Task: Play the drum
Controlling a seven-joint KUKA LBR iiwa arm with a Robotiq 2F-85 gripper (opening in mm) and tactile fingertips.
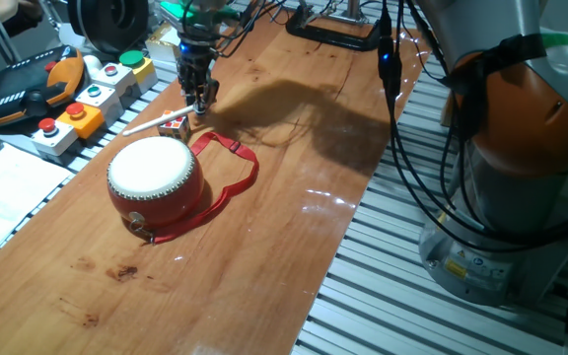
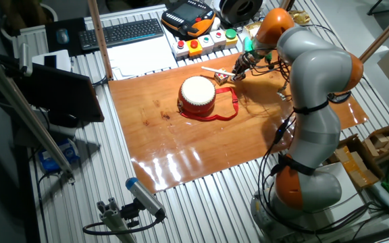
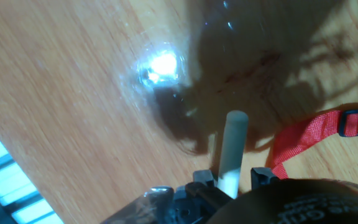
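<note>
Your hand (image 1: 199, 97) is closing on the white stick (image 3: 230, 149), at one end for striking reach. The drum (image 1: 155, 176) sits beside it, untouched, on the counter (image 1: 264, 256).

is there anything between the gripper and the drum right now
Yes, the small multicoloured cube sits on the table between the gripper and the drum, close to the drum's far rim. A white stick runs across the top of the cube; in the hand view its end sits between the fingers. The drum's skin itself is uncovered.
</note>
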